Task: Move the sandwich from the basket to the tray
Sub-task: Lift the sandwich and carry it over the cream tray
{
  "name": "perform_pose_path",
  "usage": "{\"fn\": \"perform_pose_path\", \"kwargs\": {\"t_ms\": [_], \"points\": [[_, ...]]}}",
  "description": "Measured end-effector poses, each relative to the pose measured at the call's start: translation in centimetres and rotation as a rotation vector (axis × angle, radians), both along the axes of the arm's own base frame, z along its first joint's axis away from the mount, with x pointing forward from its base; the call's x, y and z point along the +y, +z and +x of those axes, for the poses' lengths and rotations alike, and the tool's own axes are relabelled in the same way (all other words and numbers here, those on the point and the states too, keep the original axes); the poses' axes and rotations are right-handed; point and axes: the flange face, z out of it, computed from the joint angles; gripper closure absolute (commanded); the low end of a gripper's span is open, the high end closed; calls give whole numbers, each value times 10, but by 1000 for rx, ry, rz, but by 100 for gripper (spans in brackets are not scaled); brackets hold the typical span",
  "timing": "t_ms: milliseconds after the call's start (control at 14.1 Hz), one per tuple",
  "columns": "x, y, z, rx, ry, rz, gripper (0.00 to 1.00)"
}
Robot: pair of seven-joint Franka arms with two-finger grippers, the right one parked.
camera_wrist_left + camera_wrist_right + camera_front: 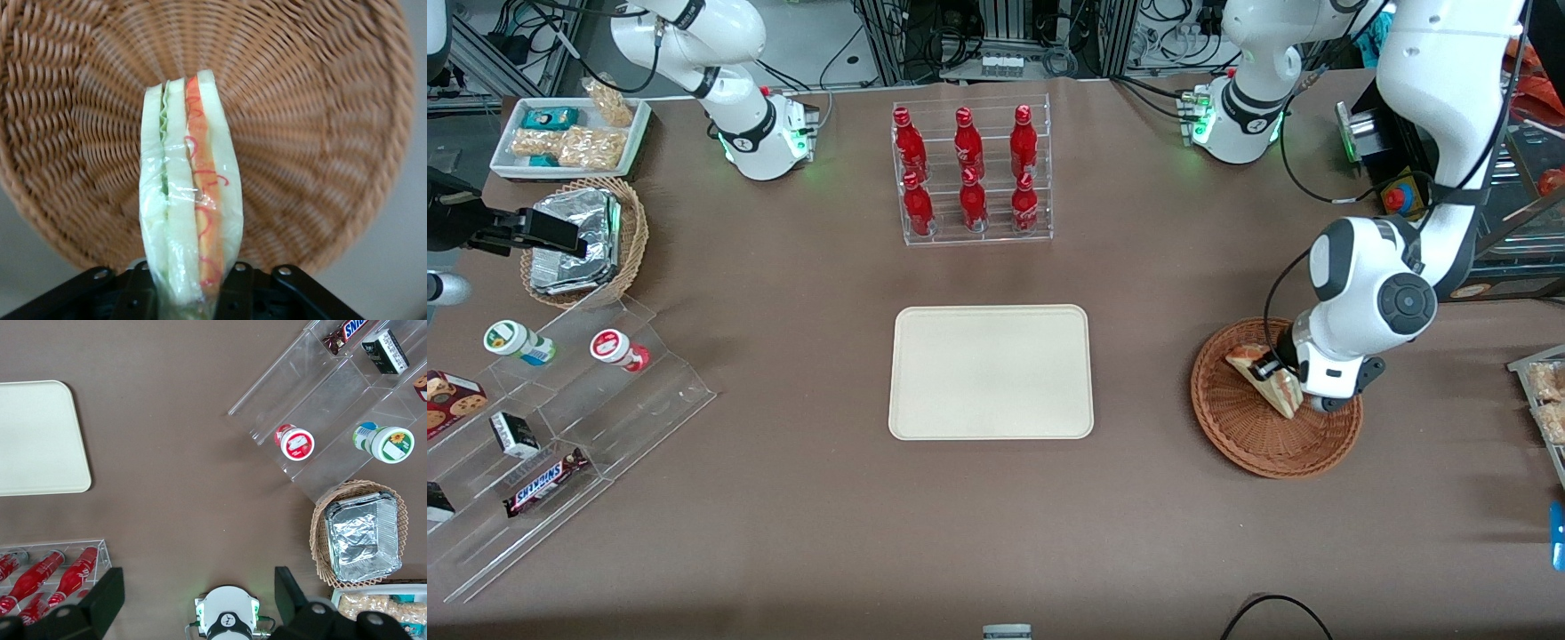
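Note:
A plastic-wrapped triangular sandwich [1268,377] of white bread with green and red-orange filling stands on edge in the reddish-brown woven basket [1240,437]. My left gripper [1280,372] is down in the basket, shut on the sandwich. In the left wrist view the sandwich [190,193] is pinched between the black fingers [237,287], with the basket's weave [320,133] spread under it. The cream rectangular tray [991,372] lies flat mid-table, apart from the basket, with nothing on it; a corner of the tray [40,440] shows in the right wrist view.
A clear rack of red bottles [971,173] stands farther from the front camera than the tray. Toward the parked arm's end are a tan basket of foil packets [578,240], a white snack dish [569,135] and a clear stepped stand [560,418] with cups and bars.

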Motion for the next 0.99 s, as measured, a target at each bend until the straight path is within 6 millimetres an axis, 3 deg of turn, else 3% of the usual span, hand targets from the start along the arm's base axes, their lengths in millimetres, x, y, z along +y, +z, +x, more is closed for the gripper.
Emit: {"fn": "perform_pose_path", "kwargs": {"t_ms": [142,354,566,779,991], "points": [[-43,29,-9,24,-80,13,85],[-150,50,-35,4,-237,38,85],[-257,40,-61,-23,-421,53,84],[-363,16,-68,-47,-481,9,80],[-429,-14,-65,-69,-494,-35,80]]}}
